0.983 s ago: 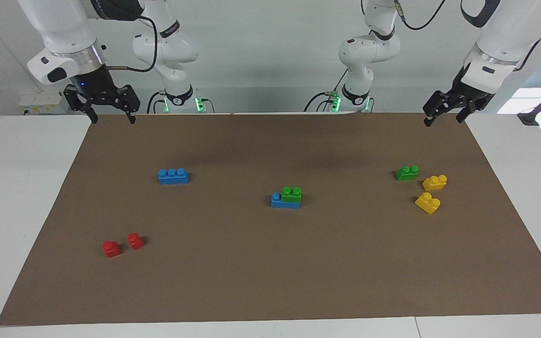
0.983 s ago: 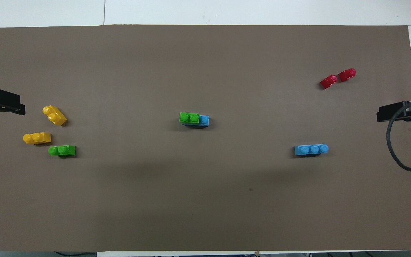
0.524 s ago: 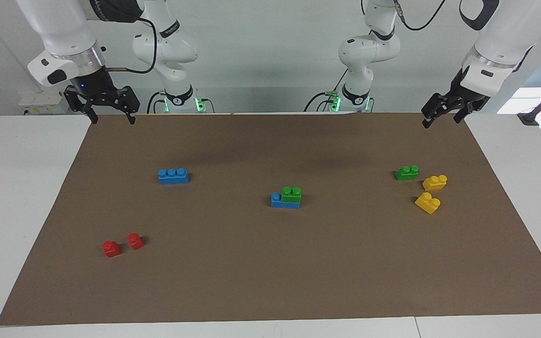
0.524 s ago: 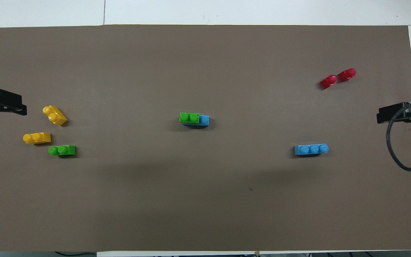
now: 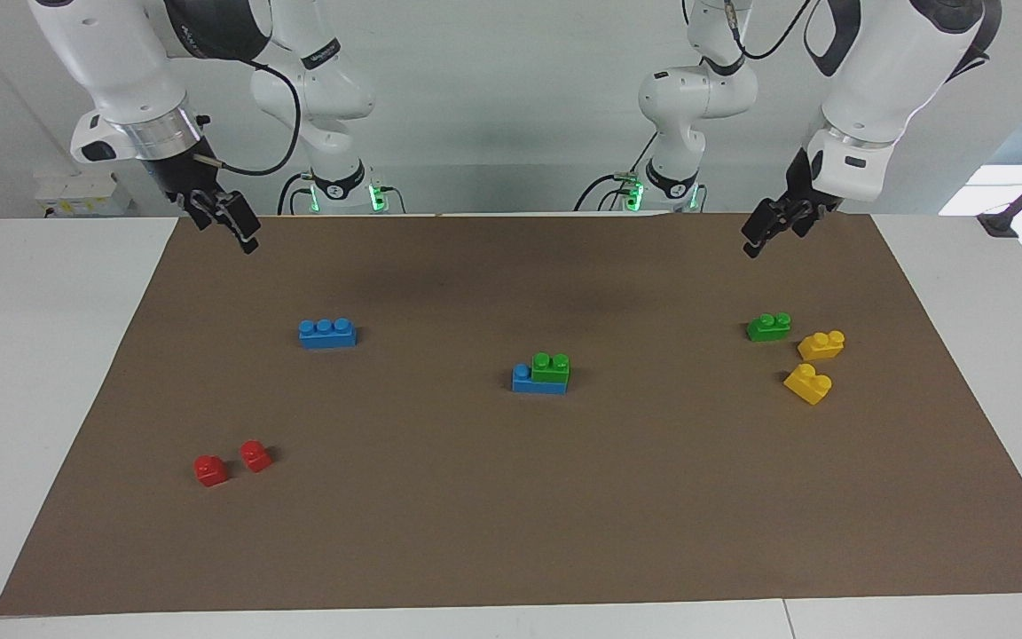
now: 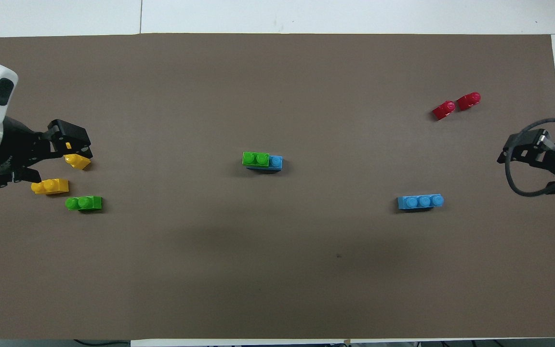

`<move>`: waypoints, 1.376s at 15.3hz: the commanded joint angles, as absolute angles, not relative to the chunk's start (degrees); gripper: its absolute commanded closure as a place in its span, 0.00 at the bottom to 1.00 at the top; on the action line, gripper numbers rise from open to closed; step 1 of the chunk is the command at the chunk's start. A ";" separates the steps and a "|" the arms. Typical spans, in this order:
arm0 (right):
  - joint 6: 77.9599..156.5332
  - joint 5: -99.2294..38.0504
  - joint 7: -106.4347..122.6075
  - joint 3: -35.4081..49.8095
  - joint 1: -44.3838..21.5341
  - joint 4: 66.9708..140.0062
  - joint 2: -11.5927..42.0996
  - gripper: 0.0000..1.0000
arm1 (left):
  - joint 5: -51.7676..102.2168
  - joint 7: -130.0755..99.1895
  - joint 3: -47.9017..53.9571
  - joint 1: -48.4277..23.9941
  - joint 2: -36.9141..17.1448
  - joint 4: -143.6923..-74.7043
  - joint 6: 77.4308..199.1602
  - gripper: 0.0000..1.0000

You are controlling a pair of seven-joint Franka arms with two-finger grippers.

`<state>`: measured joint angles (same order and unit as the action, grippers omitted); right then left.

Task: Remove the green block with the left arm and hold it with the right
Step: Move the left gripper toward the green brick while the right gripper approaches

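The green block (image 5: pixel 551 366) sits pressed onto one end of a blue brick (image 5: pixel 523 381) at the middle of the brown mat; both also show in the overhead view, the green block (image 6: pixel 256 158) and the blue brick (image 6: pixel 276 162). A second, loose green brick (image 5: pixel 768 327) (image 6: pixel 84 203) lies toward the left arm's end. My left gripper (image 5: pixel 770 232) (image 6: pixel 72 144) hangs open and empty, raised over the mat at that end. My right gripper (image 5: pixel 229 224) (image 6: pixel 523 149) hangs open and empty over the mat's edge at the right arm's end.
Two yellow bricks (image 5: pixel 821 344) (image 5: pixel 808 383) lie beside the loose green brick; in the overhead view the left gripper partly covers one (image 6: pixel 77 161). A lone blue three-stud brick (image 5: pixel 326 333) and two small red bricks (image 5: pixel 210 469) lie toward the right arm's end.
Both grippers have turned about their wrists and moved inward over the mat, the left one farther, now over the yellow bricks in the overhead view. No brick has moved.
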<state>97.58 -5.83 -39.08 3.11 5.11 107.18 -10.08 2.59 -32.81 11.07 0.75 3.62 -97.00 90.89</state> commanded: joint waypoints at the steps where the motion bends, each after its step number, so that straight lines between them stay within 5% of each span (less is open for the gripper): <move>1: 101.59 -12.11 -55.49 3.25 3.96 109.78 -9.50 0.01 | 3.52 -45.29 10.37 -3.94 7.64 -103.00 93.95 0.00; 9: 110.30 -27.39 -74.69 3.25 -1.14 109.86 -0.19 0.02 | 3.43 -104.27 10.37 -16.25 8.00 -111.26 111.16 0.00; 21: 123.31 -36.99 -85.70 3.34 -11.34 111.36 10.54 0.02 | 1.49 -126.47 10.28 -22.76 -9.12 -106.18 123.13 0.00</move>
